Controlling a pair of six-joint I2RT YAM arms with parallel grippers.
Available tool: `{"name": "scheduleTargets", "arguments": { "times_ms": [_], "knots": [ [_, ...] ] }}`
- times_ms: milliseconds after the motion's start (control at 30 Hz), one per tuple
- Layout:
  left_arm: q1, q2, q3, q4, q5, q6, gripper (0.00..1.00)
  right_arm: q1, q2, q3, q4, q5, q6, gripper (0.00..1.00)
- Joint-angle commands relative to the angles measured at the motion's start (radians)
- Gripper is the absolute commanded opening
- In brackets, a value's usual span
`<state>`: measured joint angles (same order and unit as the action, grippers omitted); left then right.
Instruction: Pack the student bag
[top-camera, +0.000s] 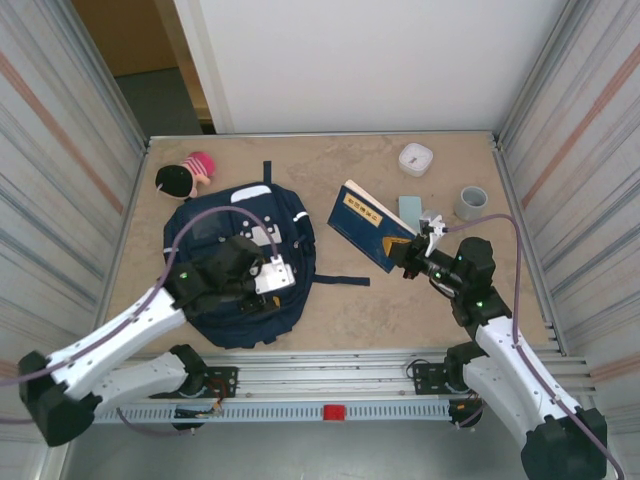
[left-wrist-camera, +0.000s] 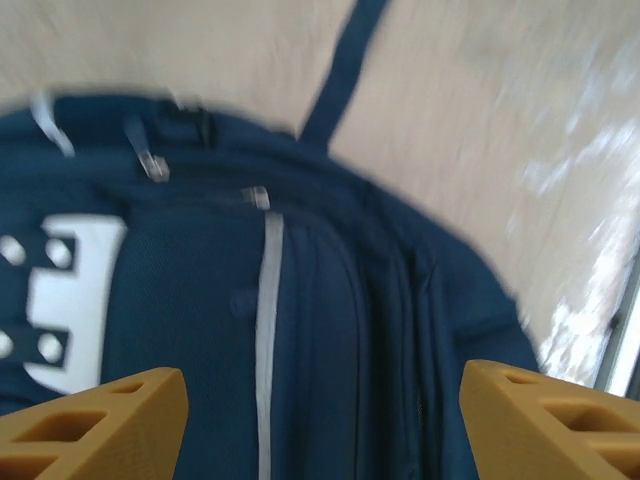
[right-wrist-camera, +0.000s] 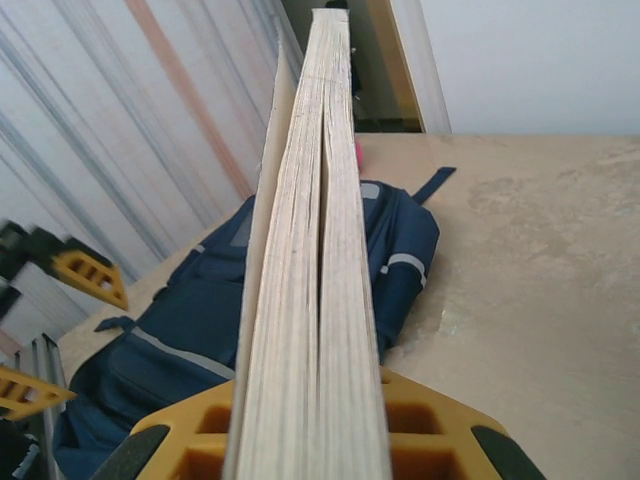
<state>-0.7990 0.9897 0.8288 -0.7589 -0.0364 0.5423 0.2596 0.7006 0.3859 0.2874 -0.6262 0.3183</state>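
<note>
The tabletop (top-camera: 400, 310) spreads under both sets of jaws. The student bag (top-camera: 205, 225) lies flat on it with its front pocket facing up, directly beneath the left jaws and well to the left of the right jaws. The left jaws gape wide with nothing in them. They hang over the navy fabric, and the bag's thin white stripe runs up between the two fingers; the blurred wrist view does not show whether they touch it. The right jaws are clamped on a blue book (top-camera: 365, 225), whose pale page block stands on edge and runs straight ahead of them. A doll in a pink hat (top-camera: 185, 175) lies beyond the left jaws, near the bag's top. Beyond the right jaws sit a grey cup (top-camera: 471, 203), a white square box (top-camera: 416, 158) and a pale blue block (top-camera: 410, 210), the last just beside the book.
</note>
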Motion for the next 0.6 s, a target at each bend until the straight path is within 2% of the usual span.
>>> {"name": "scheduleTargets", "arguments": {
  "times_ms": [0,67,200,300,433,567],
  "knots": [
    [-0.002,0.080,-0.024,-0.005,-0.157,0.023,0.77,0.005,-0.018,0.004,0.021,0.010,0.009,0.00],
    [0.016,0.133,-0.042,0.086,-0.184,-0.006,0.79,0.009,-0.024,0.003,0.007,0.013,0.000,0.00],
    [0.077,0.203,-0.039,0.172,-0.099,-0.023,0.81,0.012,-0.054,-0.001,-0.035,0.014,-0.016,0.00],
    [0.083,0.247,-0.007,0.132,-0.056,-0.012,0.84,0.012,-0.087,-0.009,-0.060,0.020,-0.026,0.00],
    [0.083,0.304,0.001,0.132,-0.093,-0.023,0.94,0.012,-0.124,-0.030,-0.071,0.033,-0.033,0.00],
    [0.080,0.342,0.024,0.086,0.003,-0.018,0.97,0.012,-0.147,-0.038,-0.085,0.017,-0.038,0.00]
  ]
}}
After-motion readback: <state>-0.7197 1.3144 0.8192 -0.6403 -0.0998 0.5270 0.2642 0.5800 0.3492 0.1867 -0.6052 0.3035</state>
